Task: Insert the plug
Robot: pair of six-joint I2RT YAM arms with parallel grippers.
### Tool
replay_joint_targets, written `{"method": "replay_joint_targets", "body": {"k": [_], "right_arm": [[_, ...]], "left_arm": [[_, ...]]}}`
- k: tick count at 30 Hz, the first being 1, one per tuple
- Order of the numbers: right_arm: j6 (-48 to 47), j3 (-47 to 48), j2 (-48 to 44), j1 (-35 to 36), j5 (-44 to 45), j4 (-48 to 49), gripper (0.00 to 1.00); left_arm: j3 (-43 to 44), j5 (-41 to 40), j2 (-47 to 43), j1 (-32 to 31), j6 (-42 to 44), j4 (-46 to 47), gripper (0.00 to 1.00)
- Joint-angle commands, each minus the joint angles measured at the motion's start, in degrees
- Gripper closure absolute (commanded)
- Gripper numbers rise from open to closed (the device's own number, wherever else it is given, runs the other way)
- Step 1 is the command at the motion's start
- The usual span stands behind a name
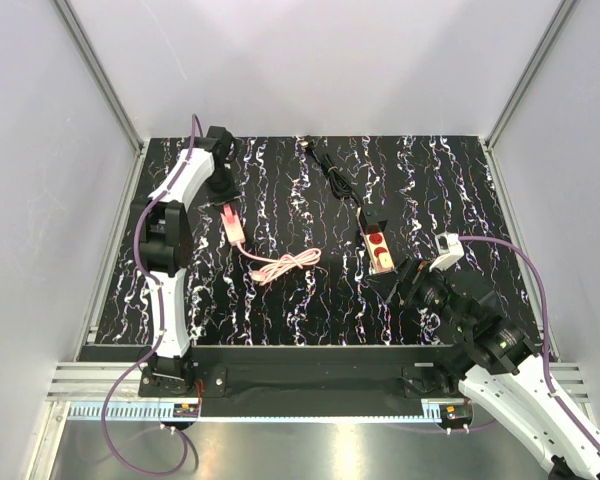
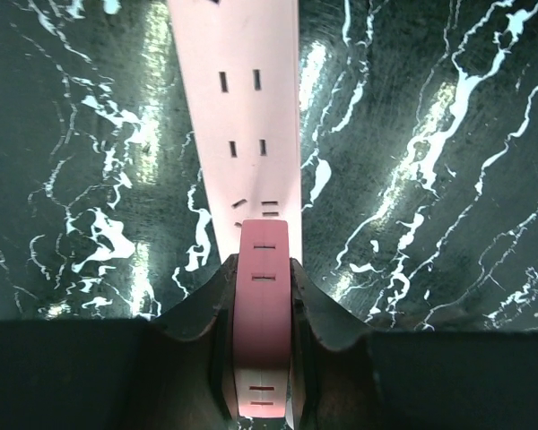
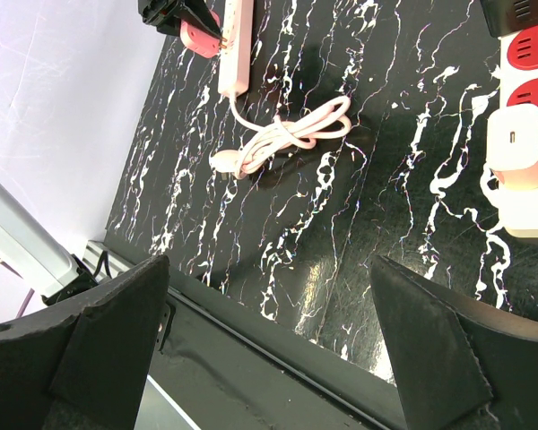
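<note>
Top view: the left gripper [image 1: 224, 195] reaches to the far left of the black marbled counter [image 1: 430, 190], with its fingers at the far end of the pink power strip [image 1: 233, 223]. The strip's pink cord [image 1: 285, 265] lies in a loose coil just near and right of it. A red and white power strip [image 1: 378, 247] sits right of centre, and a black cord [image 1: 330, 170] runs from it toward the far edge. The right gripper [image 1: 408, 282] hangs just near that strip, apart from it. Left wrist view: the left gripper [image 2: 262, 269] has its fingers [image 2: 222, 296] pinching a darker pink plug at the pink power strip [image 2: 244, 107], and the paler slotted body runs away from the camera flat on the counter [image 2: 448, 179]. Right wrist view: the right gripper [image 3: 267, 260] has its fingers [image 3: 117, 331] spread wide with nothing between them, above bare counter [image 3: 341, 233]. The pink cord [image 3: 291, 130] is coiled at far left, its plug [image 3: 222, 161] lying loose on the counter at the coil's near end, not in any socket. The pink power strip [image 3: 236, 49] is beyond it. The red and white power strip [image 3: 531, 210] at the right edge has a white adapter [image 3: 516, 134] plugged into it.
</note>
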Motion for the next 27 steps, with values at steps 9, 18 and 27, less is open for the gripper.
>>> {"method": "replay_joint_targets", "body": {"k": [9, 18, 27], "right_arm": [[-0.9, 0.3, -0.4, 0.4, 1.3, 0.6, 0.0], [-1.2, 0.5, -1.0, 0.3, 1.4, 0.0, 0.0], [-1.4, 1.3, -0.2, 0.2, 1.6, -0.2, 0.0]], "left_arm": [[2.1, 2.5, 0.3, 0.2, 0.6, -0.7, 1.0], [2.4, -0.5, 1.4, 0.4, 1.0, -0.7, 1.0], [3.5, -1.3, 3.0, 0.6, 0.6, -0.1, 1.0]]}}
